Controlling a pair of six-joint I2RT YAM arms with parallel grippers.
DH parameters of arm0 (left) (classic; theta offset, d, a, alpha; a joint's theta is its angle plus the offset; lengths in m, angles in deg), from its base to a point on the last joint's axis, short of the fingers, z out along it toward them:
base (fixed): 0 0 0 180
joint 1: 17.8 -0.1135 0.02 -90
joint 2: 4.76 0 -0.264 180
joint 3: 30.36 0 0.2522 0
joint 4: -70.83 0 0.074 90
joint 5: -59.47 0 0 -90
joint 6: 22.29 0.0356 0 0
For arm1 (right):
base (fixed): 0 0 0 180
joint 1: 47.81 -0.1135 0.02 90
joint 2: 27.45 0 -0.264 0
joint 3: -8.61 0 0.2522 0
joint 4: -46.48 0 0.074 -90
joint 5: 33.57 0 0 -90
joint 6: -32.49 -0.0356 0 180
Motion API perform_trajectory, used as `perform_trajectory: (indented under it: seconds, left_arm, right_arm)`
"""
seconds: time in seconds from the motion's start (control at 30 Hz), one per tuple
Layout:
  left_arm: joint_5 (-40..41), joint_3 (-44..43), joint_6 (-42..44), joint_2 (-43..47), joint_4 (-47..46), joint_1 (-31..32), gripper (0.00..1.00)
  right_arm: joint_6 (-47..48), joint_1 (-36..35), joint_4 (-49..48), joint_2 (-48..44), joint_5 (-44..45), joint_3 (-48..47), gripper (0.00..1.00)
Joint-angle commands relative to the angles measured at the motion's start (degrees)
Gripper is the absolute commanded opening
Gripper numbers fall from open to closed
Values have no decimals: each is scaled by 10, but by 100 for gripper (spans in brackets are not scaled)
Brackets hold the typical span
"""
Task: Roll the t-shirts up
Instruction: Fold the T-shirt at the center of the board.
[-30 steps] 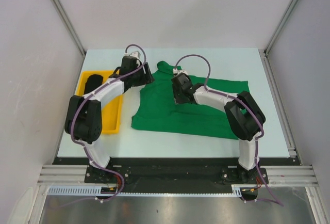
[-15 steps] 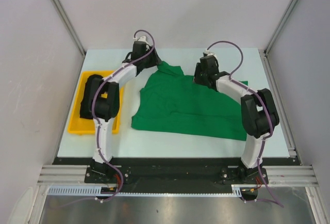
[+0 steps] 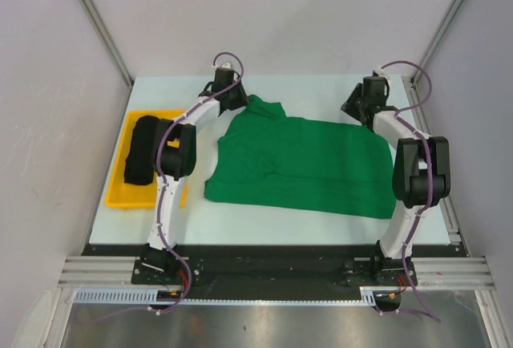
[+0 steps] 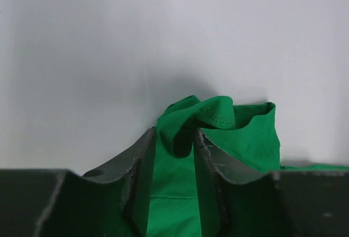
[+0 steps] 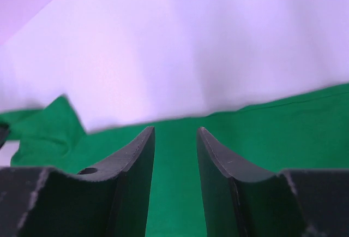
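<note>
Top view: black t-shirt (image 3: 140,151) lies rolled in the yellow tray (image 3: 132,196) — done; green t-shirt (image 3: 304,167), beside the tray, is flat, unrolled.

Left wrist: left gripper (image 4: 173,134) straddles a raised fold — pinched or not, cannot tell.

Right wrist: right gripper (image 5: 175,130) parted, empty, above the shirt's edge away from the tray.

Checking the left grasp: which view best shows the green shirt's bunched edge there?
Left wrist: the green t-shirt bunches up, stitched edge showing, between the fingers of the left gripper. Top external shows the whole shirt spread out, but the arm covers that spot. Right wrist shows flat green cloth and bare table, with the folded part only at its left edge.
</note>
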Motion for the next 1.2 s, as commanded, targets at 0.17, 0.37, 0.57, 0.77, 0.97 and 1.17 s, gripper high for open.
perform_trajectory:
  seconds: [0.17,0.37,0.57,0.77,0.97,1.17]
  left_arm:
    - [8,29,-23,30,-36,-4,18]
    - [-6,32,-19,37,-54,-4,11]
    - [-12,37,-12,40,-53,-4,9]
    - [-19,39,-6,44,-59,-4,9]
    - [-22,38,-5,43,-60,-3,9]
    - [-23,33,7,47,-59,-3,4]
  right_arm:
    - [-10,117,7,47,41,-31,41]
    - [17,143,47,77,96,-70,38]
    - [33,146,62,101,134,-82,37]
    - [41,149,86,130,148,-109,37]
    - [35,150,87,150,129,-115,36]
    - [30,153,94,160,124,-131,19]
